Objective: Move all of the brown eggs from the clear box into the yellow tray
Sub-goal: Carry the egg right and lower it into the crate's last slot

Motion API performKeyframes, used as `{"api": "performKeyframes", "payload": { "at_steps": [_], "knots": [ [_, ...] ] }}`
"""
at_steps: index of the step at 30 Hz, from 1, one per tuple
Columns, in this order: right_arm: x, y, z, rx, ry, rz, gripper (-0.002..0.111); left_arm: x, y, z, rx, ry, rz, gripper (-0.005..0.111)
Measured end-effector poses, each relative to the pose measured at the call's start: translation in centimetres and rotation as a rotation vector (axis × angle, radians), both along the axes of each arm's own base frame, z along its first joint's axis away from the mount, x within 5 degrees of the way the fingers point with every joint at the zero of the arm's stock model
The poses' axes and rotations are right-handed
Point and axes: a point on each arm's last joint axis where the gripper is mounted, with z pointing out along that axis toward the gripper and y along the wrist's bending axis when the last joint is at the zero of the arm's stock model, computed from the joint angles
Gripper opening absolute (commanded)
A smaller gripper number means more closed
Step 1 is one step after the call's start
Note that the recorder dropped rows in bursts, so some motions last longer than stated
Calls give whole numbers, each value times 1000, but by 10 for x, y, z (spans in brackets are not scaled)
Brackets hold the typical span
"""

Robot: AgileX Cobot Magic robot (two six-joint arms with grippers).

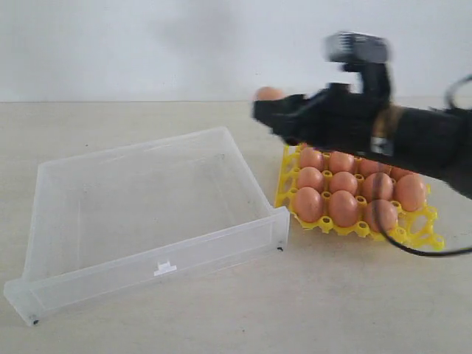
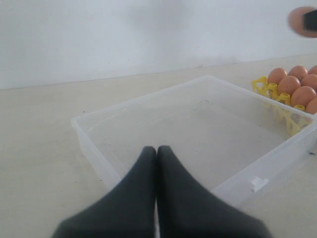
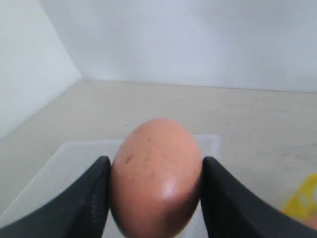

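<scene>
My right claw (image 3: 157, 194) pinches one brown egg (image 3: 156, 173) across its middle, a dark finger (image 3: 89, 201) pressed to each side. In the exterior view that egg (image 1: 269, 94) hangs high above the worktop (image 1: 221, 317), to the left of the tray's far left corner, with my black arm (image 1: 354, 122) reaching in from the right over the tray's far half. From my right wrist I see the box under the egg and a bit of yellow tray (image 3: 302, 203) off to one side, so the egg is somewhere above the box's right end. I cannot tell more exactly than that.

The yellow tray (image 1: 424, 234) sits on the worktop just right of the clear box (image 1: 147, 258), close to its right wall. The eggs in the tray (image 1: 344, 183) fill most of the cups I can see. The near row holds three, and the cup at the near right corner stands open. My arm hides the far rows, so I cannot count them all. Every egg in sight is either in the tray or in my right claw.

My left claw (image 2: 156, 151) is pressed together, its two dark fingertips (image 2: 146, 154) touching and holding nothing. It hangs at the near side of the box (image 2: 91, 144) and points across it. From there I also see the white tab (image 2: 258, 183) on the box's near wall, the tray's left edge (image 2: 260, 84) beyond, and the held egg (image 2: 299, 22) up high.
</scene>
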Motion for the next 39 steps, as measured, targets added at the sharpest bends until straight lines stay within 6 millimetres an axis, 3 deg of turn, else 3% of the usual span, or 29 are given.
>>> {"api": "performKeyframes", "payload": {
  "at_steps": [1,2,4,9,13,19,27,39],
  "knots": [
    [-9,-23,-1,40,-3,-45,-1,0,0,0,0,0,0,-4],
    [-28,-62,-6,74,-7,-127,-1,0,0,0,0,0,0,-4],
    [-50,-86,-14,49,8,-158,-1,0,0,0,0,0,0,-4],
    [-80,-109,-43,-166,151,-125,-1,0,0,0,0,0,0,-4],
    [-74,-128,-52,-214,260,-337,-1,0,0,0,0,0,0,-4],
    [-69,-137,-61,-293,281,-399,-1,0,0,0,0,0,0,-4],
    [-36,-137,-72,-326,258,-286,-1,0,0,0,0,0,0,-4],
    [-36,-137,-78,-327,334,-266,-1,0,0,0,0,0,0,-4]
  ]
}}
